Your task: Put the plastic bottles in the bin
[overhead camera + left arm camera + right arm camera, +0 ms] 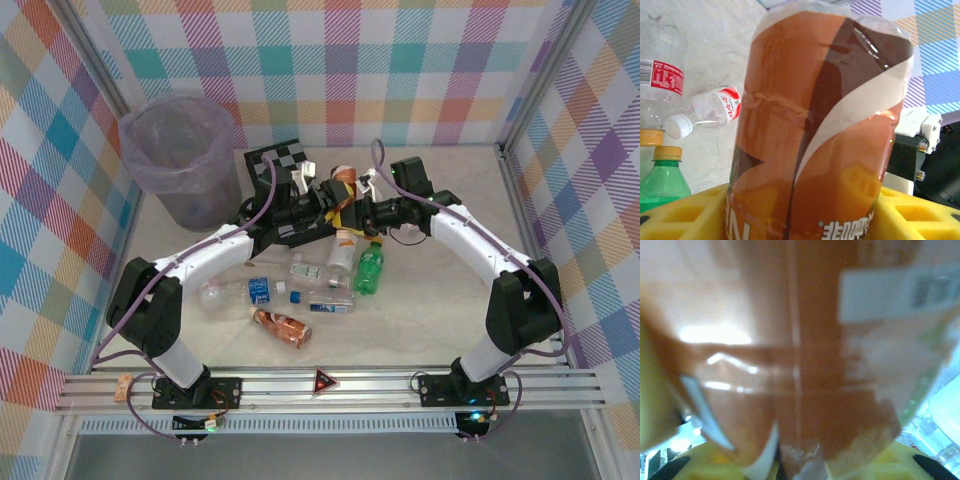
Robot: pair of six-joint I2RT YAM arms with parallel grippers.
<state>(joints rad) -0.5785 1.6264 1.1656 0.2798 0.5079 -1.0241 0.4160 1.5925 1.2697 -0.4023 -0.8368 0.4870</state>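
Top: left gripper and right gripper meet at centre on one raised brown-orange bottle. It looks like a handover so the left arm, nearer the bin at far left, can drop it, and I count six more lying loose: three clear bottles, one whitish bottle, one green bottle, one second brown-orange bottle. Left wrist: yellow fingers on both sides of the raised bottle's base, still closing on it, with two red-label clear bottles and the green one behind. Right wrist: blurred label pressed close, yellow fingertips at the edges, can't tell the grip
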